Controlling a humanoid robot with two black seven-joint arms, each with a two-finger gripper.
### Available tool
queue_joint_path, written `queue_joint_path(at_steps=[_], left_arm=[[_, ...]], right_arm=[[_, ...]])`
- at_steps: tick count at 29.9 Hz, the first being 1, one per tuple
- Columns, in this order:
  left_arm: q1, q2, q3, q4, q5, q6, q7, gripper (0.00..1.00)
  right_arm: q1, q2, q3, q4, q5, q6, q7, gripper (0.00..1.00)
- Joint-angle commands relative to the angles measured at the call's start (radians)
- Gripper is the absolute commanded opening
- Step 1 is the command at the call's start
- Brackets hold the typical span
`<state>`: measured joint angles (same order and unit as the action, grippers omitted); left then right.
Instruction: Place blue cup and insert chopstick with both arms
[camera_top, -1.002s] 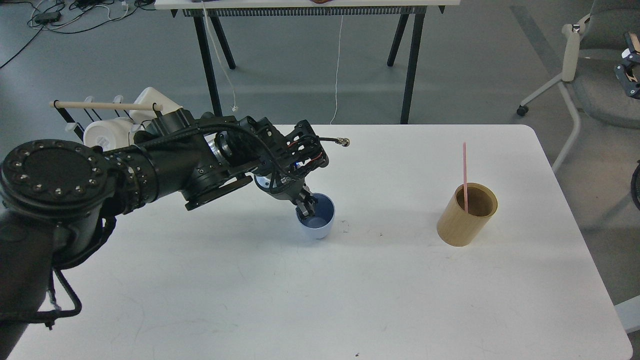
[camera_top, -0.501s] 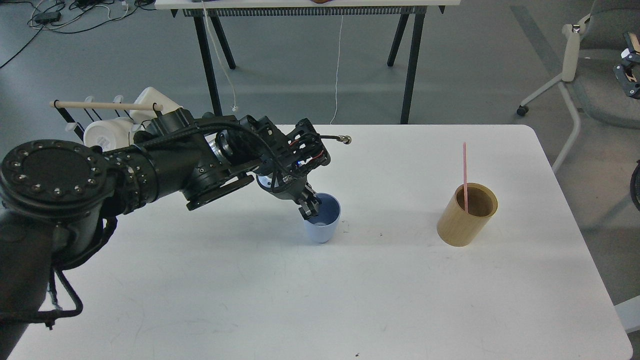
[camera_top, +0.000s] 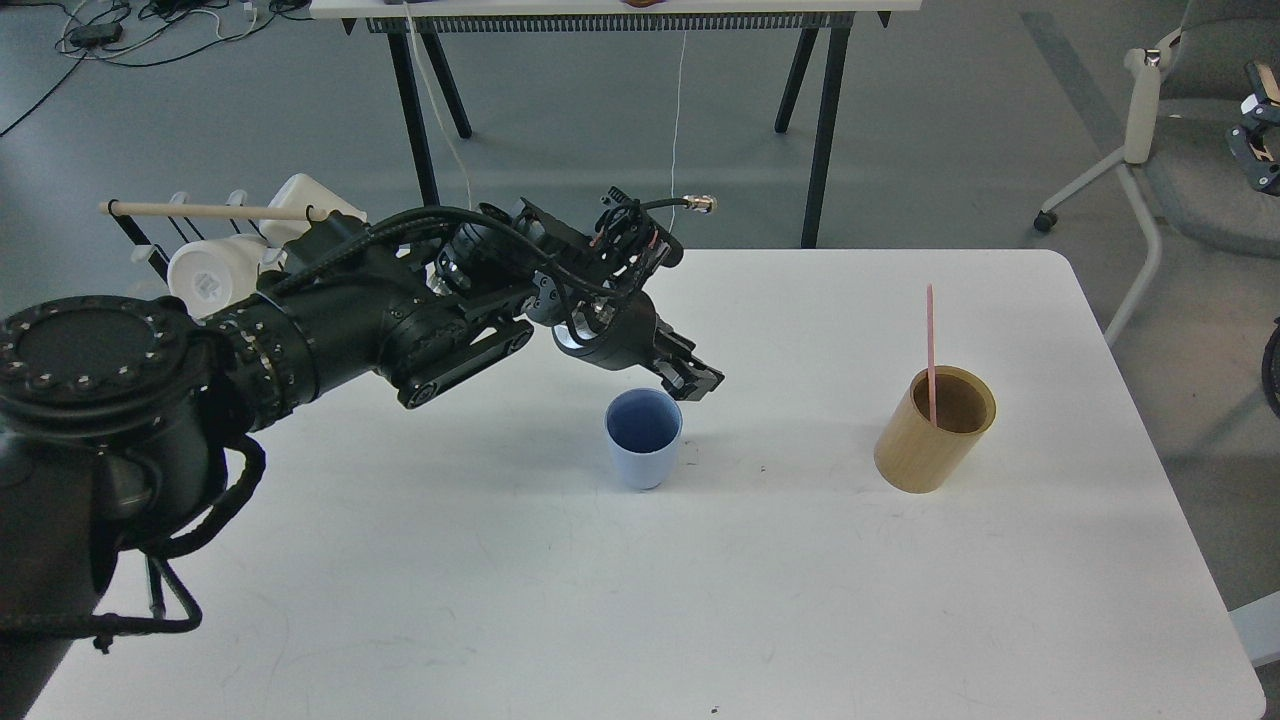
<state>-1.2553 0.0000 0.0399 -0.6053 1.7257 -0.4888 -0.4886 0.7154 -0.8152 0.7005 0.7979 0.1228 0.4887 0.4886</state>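
The blue cup (camera_top: 643, 450) stands upright on the white table (camera_top: 700, 600), near the middle, with nothing inside it. My left gripper (camera_top: 695, 375) hangs just above and to the right of the cup's rim, clear of it, its fingers slightly apart and empty. The pink chopstick (camera_top: 930, 345) stands nearly upright inside the tan wooden cylinder (camera_top: 925, 450) at the table's right side. My right gripper is partly in view at the far right edge.
A black rack with a pale wooden rod (camera_top: 210, 211) and white mugs (camera_top: 215, 270) stands off the table's back left corner, behind my left arm. A grey chair (camera_top: 1190, 120) is at the far right, beyond the table's edge.
My left gripper has let go of the blue cup, lifted off its rim and swung up and to the right. The cup now stands free and upright.
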Motion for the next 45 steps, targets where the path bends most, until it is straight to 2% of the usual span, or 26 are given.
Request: queue_joint_path(at_steps=[1, 4, 10, 16, 23, 27, 28, 32, 37, 45], left_arm=[[0.013, 0.020, -0.083, -0.011, -0.130, 0.000, 0.000, 1.00], [0.031, 0.084, -0.159, -0.014, -0.253, 0.000, 0.000, 1.00], [0.045, 0.247, -0.368, -0.063, -0.498, 0.000, 0.000, 1.00], [0.053, 0.374, -0.437, -0.106, -0.687, 0.000, 0.000, 1.00], [0.089, 0.518, -0.569, -0.125, -0.903, 0.000, 0.000, 1.00], [0.180, 0.572, -0.646, -0.123, -1.078, 0.000, 0.000, 1.00], [0.192, 0.586, -0.649, -0.123, -1.101, 0.000, 0.000, 1.00], [0.246, 0.624, -0.652, -0.100, -1.211, 0.000, 0.000, 1.00], [0.323, 0.678, -0.655, -0.044, -1.304, 0.000, 0.000, 1.00], [0.378, 0.673, -0.655, 0.001, -1.321, 0.000, 0.000, 1.00]], right_arm=[[0.004, -0.034, -0.015, 0.004, -0.020, 0.000, 0.000, 0.99], [0.022, -0.085, -0.030, 0.007, -0.098, 0.000, 0.000, 0.99], [0.085, -0.111, -0.030, 0.014, -0.345, 0.000, 0.000, 0.99], [0.122, -0.128, -0.024, 0.072, -0.498, 0.000, 0.000, 0.99], [0.121, -0.222, -0.007, 0.305, -0.828, 0.000, 0.000, 0.99], [0.093, -0.289, -0.024, 0.486, -1.078, 0.000, 0.000, 0.99], [0.076, -0.295, -0.032, 0.513, -1.138, -0.031, 0.000, 0.99], [0.004, -0.297, -0.105, 0.596, -1.346, -0.309, 0.000, 0.99], [-0.008, -0.277, -0.257, 0.593, -1.515, -0.557, 0.000, 0.99], [-0.010, -0.138, -0.404, 0.466, -1.575, -0.702, 0.000, 0.98]])
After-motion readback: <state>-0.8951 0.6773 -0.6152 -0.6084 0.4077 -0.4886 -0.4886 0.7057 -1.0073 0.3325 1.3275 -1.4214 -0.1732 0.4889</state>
